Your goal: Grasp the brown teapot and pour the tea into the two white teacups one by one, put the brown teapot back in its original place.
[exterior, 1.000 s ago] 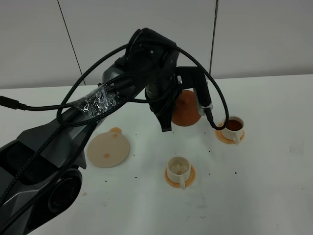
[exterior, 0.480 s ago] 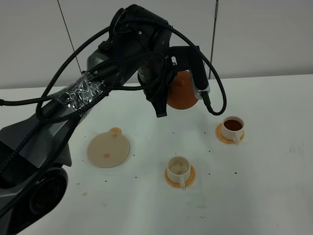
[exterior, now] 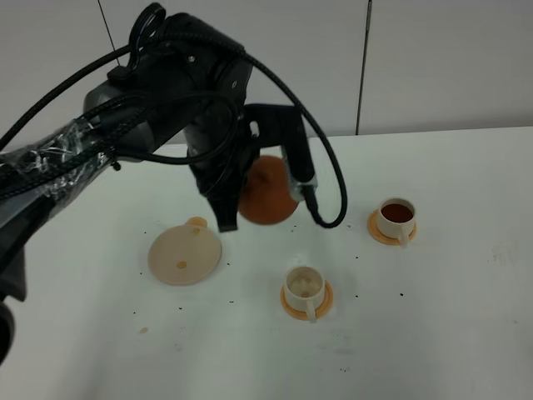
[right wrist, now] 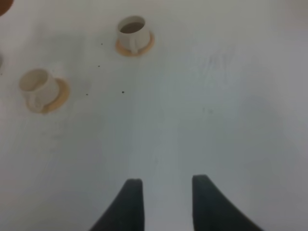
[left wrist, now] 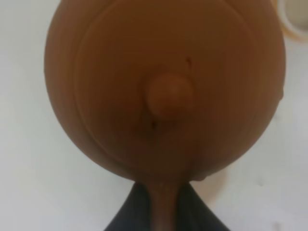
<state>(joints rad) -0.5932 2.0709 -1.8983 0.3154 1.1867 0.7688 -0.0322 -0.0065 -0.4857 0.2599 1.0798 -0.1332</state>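
We record one brown teapot (exterior: 266, 197), held near the cream saucer (exterior: 185, 256) but not on it, its handle pinched by the left gripper (left wrist: 163, 214); one white cup (exterior: 304, 285) to the right of that saucer; a second white cup (exterior: 397, 215) farther off, holding dark tea; the right gripper (right wrist: 166, 202), fingers (right wrist: 130, 207) spread, empty.

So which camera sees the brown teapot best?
The left wrist camera: the brown teapot fills the picture, lid and knob plain, handle pinched in the left gripper. From up high the arm hides part of it. The right wrist camera catches only a brown sliver.
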